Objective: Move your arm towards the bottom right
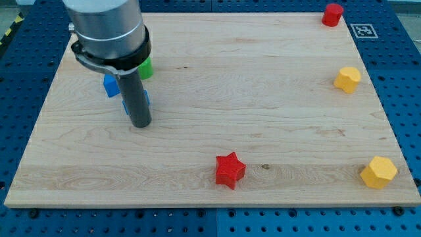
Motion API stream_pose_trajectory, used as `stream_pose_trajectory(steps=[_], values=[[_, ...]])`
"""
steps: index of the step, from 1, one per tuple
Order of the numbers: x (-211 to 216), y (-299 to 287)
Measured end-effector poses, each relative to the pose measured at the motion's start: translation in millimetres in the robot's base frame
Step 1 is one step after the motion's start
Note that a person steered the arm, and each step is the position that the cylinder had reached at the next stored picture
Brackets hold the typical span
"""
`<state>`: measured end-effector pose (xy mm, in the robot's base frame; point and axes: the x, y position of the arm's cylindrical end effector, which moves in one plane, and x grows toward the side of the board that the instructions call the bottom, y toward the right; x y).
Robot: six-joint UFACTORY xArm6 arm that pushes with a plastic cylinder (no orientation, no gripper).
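7 blocks are visible on the wooden surface [263,85], which rests on a blue perforated base [404,79].

Rod: the arm [108,29] enters from the far left and ends in a straight dark rod. My tip [141,124] sits on the left half of the surface, near the far-left cluster of blocks. No fingers are fitted to this rod, so their state cannot be told.

Far-left cluster:
- Green block [146,68]: just behind the rod, largely hidden by the arm; shape cannot be made out.
- Blue block [110,85]: just left of the rod, partly hidden.
- A second blue block [146,100]: only slivers show at the rod's edges; whether it touches the rod cannot be told.

Right side:
- Red cylinder [333,14]: far right corner.
- Yellow heart-shaped block [347,79]: right edge, about mid-depth.
- Yellow hexagonal block [379,172]: near right corner.

Near edge:
- Red star [229,170]: close to the near edge, slightly right of centre, well apart from my tip.

The near right region, which the task names, lies well apart from my tip. It holds the yellow hexagonal block, with the red star to its left.

A black-and-white marker [364,30] lies on the base just beyond the far right corner.
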<state>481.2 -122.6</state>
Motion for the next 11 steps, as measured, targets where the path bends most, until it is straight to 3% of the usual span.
stream_pose_trajectory(steps=[2, 3, 5, 7, 8, 11], values=[[-53, -14], [-53, -9], [21, 44], [21, 52], [1, 82], [-6, 274]])
